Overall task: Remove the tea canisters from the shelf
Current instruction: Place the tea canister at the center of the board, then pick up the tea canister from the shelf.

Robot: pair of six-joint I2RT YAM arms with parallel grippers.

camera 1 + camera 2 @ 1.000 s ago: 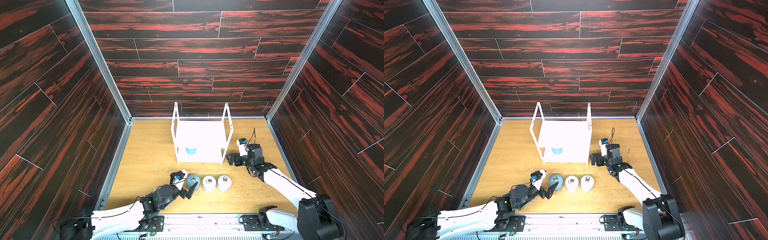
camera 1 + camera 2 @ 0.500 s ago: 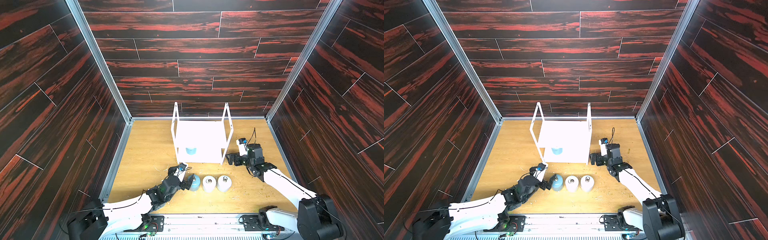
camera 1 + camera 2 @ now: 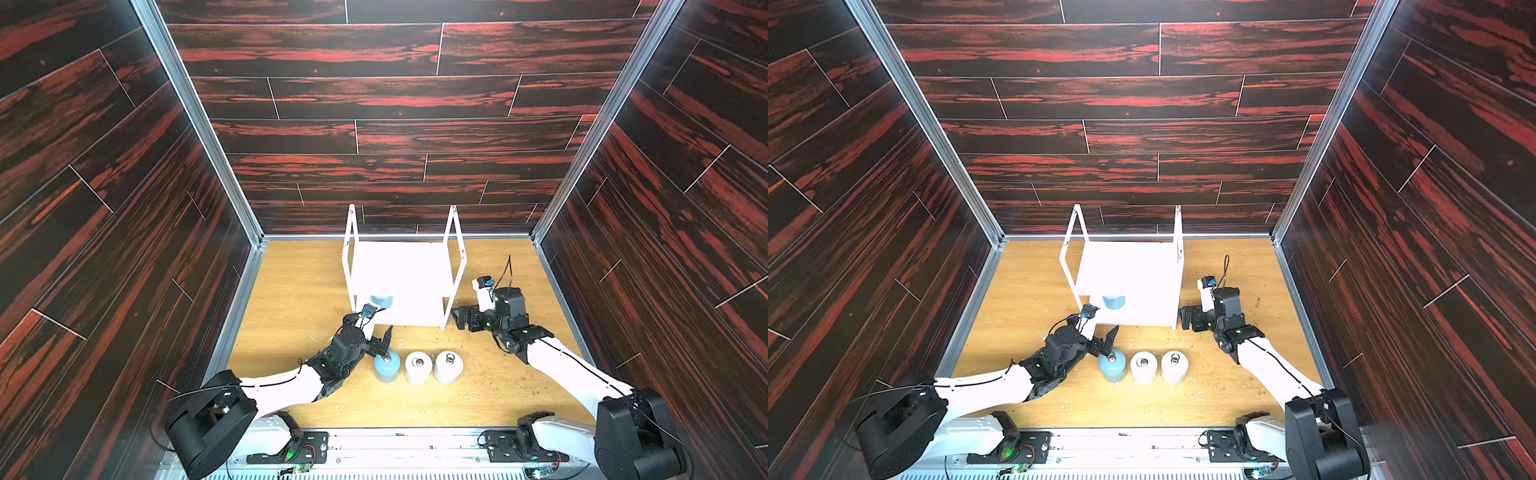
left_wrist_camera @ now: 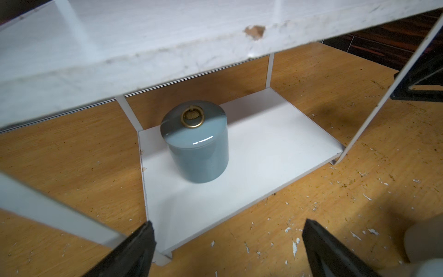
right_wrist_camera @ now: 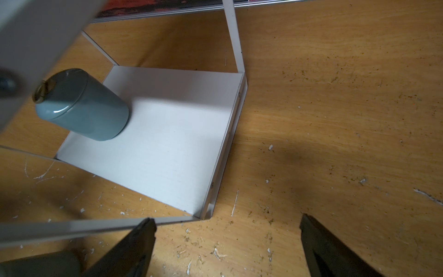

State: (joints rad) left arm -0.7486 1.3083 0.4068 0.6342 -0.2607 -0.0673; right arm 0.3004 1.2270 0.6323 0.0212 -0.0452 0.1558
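Blue canister (image 4: 196, 144): upright on shelf (image 4: 275, 134) lower board. Left claw (image 4: 229, 226): apart, empty, at shelf front; best enter low beneath upper board, straddle canister squarely. Right claw (image 5: 227, 221): apart, empty, beside shelf.
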